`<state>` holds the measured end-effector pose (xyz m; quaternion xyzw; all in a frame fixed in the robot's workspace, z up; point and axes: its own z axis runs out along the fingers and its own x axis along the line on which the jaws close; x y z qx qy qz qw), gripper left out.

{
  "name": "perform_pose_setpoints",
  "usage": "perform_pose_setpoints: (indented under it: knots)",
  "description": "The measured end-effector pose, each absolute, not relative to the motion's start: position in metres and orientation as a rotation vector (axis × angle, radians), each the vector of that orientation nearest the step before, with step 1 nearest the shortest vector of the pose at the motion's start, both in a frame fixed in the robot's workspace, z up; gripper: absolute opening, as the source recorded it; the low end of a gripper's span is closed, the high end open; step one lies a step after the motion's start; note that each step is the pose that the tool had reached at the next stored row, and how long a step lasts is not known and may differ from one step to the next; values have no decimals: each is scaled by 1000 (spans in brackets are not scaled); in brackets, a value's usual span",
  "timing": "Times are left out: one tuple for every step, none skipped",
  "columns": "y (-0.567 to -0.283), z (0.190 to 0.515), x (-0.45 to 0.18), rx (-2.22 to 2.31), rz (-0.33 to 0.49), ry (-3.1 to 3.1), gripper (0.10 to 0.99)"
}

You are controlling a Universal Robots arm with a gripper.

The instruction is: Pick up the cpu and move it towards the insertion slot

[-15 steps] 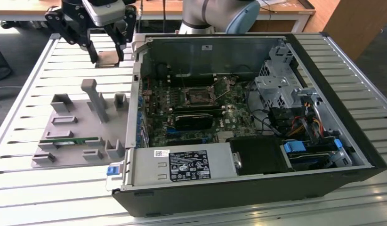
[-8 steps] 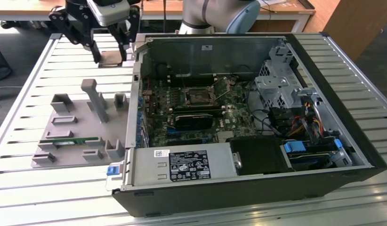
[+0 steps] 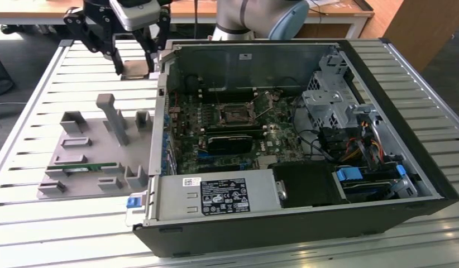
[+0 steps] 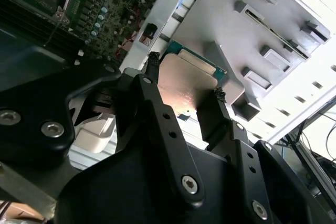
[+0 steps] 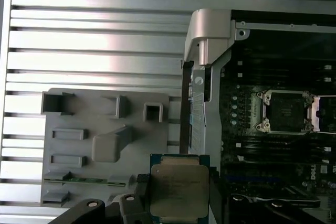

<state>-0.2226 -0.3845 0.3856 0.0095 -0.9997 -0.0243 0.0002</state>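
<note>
The gripper [image 3: 134, 68] hangs above the slatted table [image 3: 36, 223], at the far corner of the grey fixture [image 3: 95, 162] and just beside the open computer case [image 3: 289, 145] on the exterior view's left. Its two black fingers [image 4: 157, 108] are clamped on the cpu [image 4: 186, 85], one on each of two opposite edges. In the exterior view the cpu [image 3: 136, 70] shows as a tan square between the fingertips, clear of the table.

In the first wrist view the cpu [image 5: 178, 190] is held flat, its silvery face toward the camera, a green-blue board rim showing along the edge farthest from the gripper body. It is close to square, so no long axis stands out; its edges run roughly parallel to the case wall and to the table slats. In the second wrist view the metal face glints pale and the rim sits toward the fixture [image 4: 262, 40].

The slot [image 5: 287, 112] lies inside the case on the motherboard, a square socket with a shiny frame and dark centre, well apart from the cpu and across the case wall [image 5: 202, 77] from it. In the exterior view the slot [image 3: 235, 114] sits near the middle of the board, above a black block [image 3: 229, 142].

A thin green memory stick [image 3: 80, 166] lies in the fixture near its front edge.
</note>
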Motion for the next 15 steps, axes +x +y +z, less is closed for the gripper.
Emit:
perform_pose_setpoints:
  knots:
    - [-385,386,-222,30,-76,-3140,541]
    - [-385,386,-221,30,-76,-3140,541]
    - [-384,386,-220,30,-76,-3140,541]
    - [-384,386,-219,30,-76,-3140,541]
    - [-384,386,-217,30,-76,-3140,541]
    - [-384,386,-216,30,-77,-3140,541]
    - [-384,386,-215,30,-76,-3140,541]
    - [-384,386,-214,30,-76,-3140,541]
    - [-384,386,-213,30,-76,-3140,541]
    - [-384,386,-213,30,-76,-3140,541]
    - [-384,386,-212,30,-76,-3140,541]
    - [-383,385,-212,30,-76,-3140,541]
    - [-383,385,-211,30,-76,-3140,541]
    - [-382,385,-210,30,-76,-3140,541]
    - [-381,385,-209,30,-76,-3140,541]
